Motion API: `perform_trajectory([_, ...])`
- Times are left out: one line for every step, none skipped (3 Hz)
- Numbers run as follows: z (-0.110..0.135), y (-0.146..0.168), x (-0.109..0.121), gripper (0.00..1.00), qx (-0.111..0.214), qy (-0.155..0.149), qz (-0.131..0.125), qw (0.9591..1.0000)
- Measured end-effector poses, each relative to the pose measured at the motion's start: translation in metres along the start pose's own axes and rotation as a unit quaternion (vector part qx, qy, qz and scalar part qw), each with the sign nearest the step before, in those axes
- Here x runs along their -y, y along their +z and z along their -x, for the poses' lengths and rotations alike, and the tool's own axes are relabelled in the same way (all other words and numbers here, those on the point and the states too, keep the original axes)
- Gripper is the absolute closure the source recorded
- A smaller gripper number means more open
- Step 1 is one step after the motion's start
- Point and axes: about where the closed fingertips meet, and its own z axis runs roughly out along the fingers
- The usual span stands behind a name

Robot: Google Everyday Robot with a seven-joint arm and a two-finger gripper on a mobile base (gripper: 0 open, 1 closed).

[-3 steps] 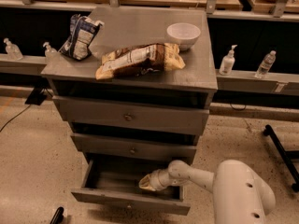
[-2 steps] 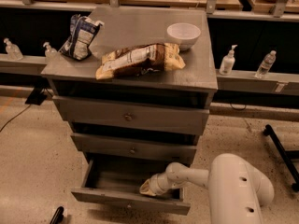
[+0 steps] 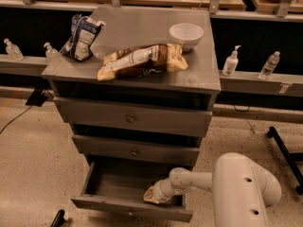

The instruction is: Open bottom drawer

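Your gripper (image 3: 152,196) is sitting inside the bottom drawer (image 3: 118,206), low on the right side, just behind the drawer front. It's showing as a yellowish tip on the end of the white wrist; you can't tell from this angle whether it's gripping anything or released. The arm (image 3: 199,179) is reaching in from the right, running leftward and down over the drawer's right wall, and its large white link (image 3: 244,193) is filling the lower right corner.

The bottom drawer is standing pulled out from the cabinet, with its dark interior exposed and its front leaning toward the camera at the base of the stack. Above it the middle drawer (image 3: 135,150) and the top drawer (image 3: 130,118) are both sitting pushed in, each showing a small round knob at centre.

On the cabinet top (image 3: 203,70) a brown and yellow snack bag (image 3: 142,60) is lying flat near the front edge, a blue and white bag (image 3: 81,37) is leaning at the back left, and a white bowl (image 3: 186,34) is resting at the back right, right up against the snack bag.

Behind the cabinet, bottles are standing on a ledge: two on the right (image 3: 231,61) and two on the left (image 3: 13,49).
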Motion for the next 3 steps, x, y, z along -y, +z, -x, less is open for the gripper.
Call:
perform_trajectory([0.0,-0.006,-0.009,1.0,-0.001,0.008,0.004,1.0])
perform_trajectory([0.0,-0.006,-0.009,1.0,-0.001,0.008,0.004,1.0])
perform_trajectory([-0.009,-0.023,0.002,1.0,0.025,0.03,-0.027,0.9989])
